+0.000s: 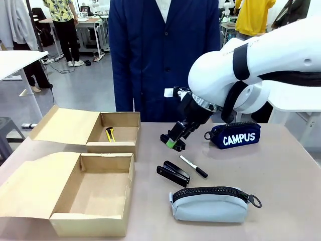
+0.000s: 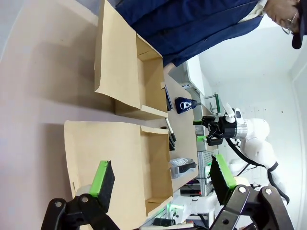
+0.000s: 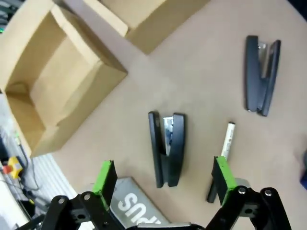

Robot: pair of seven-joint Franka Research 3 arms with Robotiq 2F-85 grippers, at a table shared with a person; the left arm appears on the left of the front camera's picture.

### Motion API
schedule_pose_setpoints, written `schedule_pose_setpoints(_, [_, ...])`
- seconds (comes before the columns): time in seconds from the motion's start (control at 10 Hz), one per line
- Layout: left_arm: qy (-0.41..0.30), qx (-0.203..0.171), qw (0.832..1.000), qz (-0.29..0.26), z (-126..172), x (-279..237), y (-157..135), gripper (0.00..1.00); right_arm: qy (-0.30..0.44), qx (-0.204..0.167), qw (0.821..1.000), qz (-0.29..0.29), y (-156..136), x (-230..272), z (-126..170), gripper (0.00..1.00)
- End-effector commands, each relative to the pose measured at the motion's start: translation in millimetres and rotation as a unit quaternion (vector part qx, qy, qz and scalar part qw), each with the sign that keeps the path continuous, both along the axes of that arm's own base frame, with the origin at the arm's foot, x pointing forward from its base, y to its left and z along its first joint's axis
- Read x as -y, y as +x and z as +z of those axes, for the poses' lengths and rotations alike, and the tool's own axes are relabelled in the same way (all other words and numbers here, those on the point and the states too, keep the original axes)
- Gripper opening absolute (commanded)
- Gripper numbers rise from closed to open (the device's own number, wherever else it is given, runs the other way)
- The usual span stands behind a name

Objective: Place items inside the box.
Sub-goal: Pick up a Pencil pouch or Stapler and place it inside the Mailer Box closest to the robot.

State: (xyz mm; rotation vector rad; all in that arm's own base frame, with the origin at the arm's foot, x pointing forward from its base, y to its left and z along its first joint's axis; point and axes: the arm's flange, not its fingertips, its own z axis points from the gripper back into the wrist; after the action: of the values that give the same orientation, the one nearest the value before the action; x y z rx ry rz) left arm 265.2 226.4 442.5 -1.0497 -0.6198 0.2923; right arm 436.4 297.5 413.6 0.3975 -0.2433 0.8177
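Right gripper (image 1: 173, 142) hangs above mid-table, tilted, jaws spread wide, nothing between them. From its wrist view, the near stapler (image 1: 173, 173) lies flat on the table (image 1: 281, 191) below, framed between the two green pads but not touched. The black-and-white marker (image 1: 193, 166) lies just beside that stapler, roughly parallel to it, on the pouch side.

The far stapler (image 3: 260, 74) lies further toward the person. From the front, the gripper stands in the way and covers most of it.

The navy pouch (image 1: 233, 136), white letters facing the robot, sits on the right, under the arm's bulky elbow. The elbow is above its top edge.

The pale grey-blue pencil case (image 1: 209, 205) lies nearest the robot's side, zip up, just in front of the near stapler and marker but apart from them.

Two open cardboard boxes sit on the left, flaps folded outward. The far box (image 1: 111, 149) holds the yellow utility knife (image 1: 110, 134) on its floor. The near box (image 1: 88, 224) holds nothing that I can see.

Left gripper (image 2: 162, 179) is held high off to the side of the boxes, fingers wide apart and empty.

A person in a dark blue coat (image 1: 160, 55) stands at the far edge of the table; I can't make out the hands.
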Motion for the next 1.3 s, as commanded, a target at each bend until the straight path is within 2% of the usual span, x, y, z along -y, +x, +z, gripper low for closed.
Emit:
schedule_pose_setpoints(0.0, [-0.002,0.016,1.000,-0.001,0.9,0.5,0.7,1.00,-0.056,0.000,0.997,-0.049,4.9,-4.9,5.1,1.00])
schedule_pose_setpoints(0.1, [-0.002,0.016,1.000,-0.001,0.9,0.5,0.7,1.00,-0.101,-0.010,0.994,-0.045,40.2,-18.0,-15.0,1.00])
schedule_pose_setpoints(0.2, [-0.002,0.016,1.000,-0.001,0.9,0.5,0.7,1.00,-0.105,-0.013,0.992,-0.062,66.9,-26.3,-30.2,1.00])
schedule_pose_setpoints(0.5, [-0.002,0.016,1.000,-0.001,0.9,0.5,0.7,1.00,-0.109,0.003,0.989,-0.103,109.1,-42.3,-71.5,1.00])
schedule_pose_setpoints(0.9, [-0.002,0.016,1.000,-0.001,0.9,0.5,0.7,1.00,-0.130,0.025,0.984,-0.121,118.4,-60.8,-112.6,1.00])
schedule_pose_setpoints(1.2, [-0.002,0.016,1.000,-0.001,0.9,0.5,0.7,1.00,-0.143,0.040,0.979,-0.137,114.6,-53.6,-114.2,1.00])
